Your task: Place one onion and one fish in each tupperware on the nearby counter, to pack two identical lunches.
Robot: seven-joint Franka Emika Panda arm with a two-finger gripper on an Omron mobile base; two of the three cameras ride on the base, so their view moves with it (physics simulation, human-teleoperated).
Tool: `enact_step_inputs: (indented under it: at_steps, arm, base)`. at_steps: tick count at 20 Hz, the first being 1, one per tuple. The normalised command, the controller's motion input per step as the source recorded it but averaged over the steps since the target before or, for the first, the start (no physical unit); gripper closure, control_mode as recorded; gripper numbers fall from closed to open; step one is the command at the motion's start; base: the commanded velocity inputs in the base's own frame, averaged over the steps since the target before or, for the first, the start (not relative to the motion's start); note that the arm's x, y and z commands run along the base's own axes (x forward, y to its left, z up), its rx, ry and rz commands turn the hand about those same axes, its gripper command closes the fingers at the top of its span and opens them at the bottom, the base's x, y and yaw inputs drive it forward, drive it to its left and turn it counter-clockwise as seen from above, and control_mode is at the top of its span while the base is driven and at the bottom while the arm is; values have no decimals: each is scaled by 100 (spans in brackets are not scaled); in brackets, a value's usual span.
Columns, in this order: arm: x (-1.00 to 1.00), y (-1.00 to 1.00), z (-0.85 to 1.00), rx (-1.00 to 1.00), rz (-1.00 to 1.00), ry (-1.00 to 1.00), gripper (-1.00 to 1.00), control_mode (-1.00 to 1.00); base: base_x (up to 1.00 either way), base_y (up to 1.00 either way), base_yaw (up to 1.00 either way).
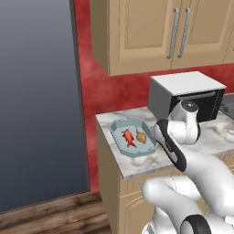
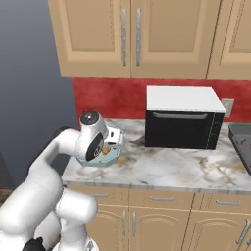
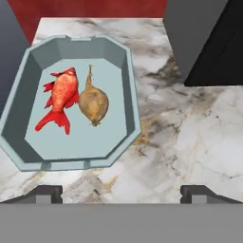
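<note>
Lying side by side on the floor of the pale blue-grey octagonal tupperware (image 3: 71, 156), a red-orange fish (image 3: 60, 98) and a yellow-brown onion (image 3: 93, 102) make one packed lunch; the two touch or nearly touch, the fish on the side farther from the hand (image 3: 121, 193); in the hand view both long axes run nearly parallel, the fish's tail and the onion's blunter end pointing back toward the fingertips (image 3: 47, 193); the tray sits ahead of the hand and off to its left, so the right fingertip stands over bare marble counter (image 3: 190, 142) rather than over the tray; the hand is spread wide and carries nothing, its tips well apart and clear of the tray rim; beyond the hand to its right stands the microwave (image 2: 184, 117), dark-fronted, on the same counter; cabinets (image 2: 127, 37) hang above; by judgement this tray is complete, and the coming move turns away from it, toward the second onion, second fish and the dark grey tray, none of which can be placed from these views.
</note>
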Motion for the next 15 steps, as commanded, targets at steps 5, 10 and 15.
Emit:
enact_step_inputs:
  at_steps: [5,10,15]
  arm:
    - [-73,-76,41,2,0,-9,-100,-100]
    - [0,0,0,0,0,0,-100,-100]
    - [0,-4,0,3,0,0,-100,-100]
  base:
    - [0,0,0]
    - [0,0,0]
    - [0,0,0]
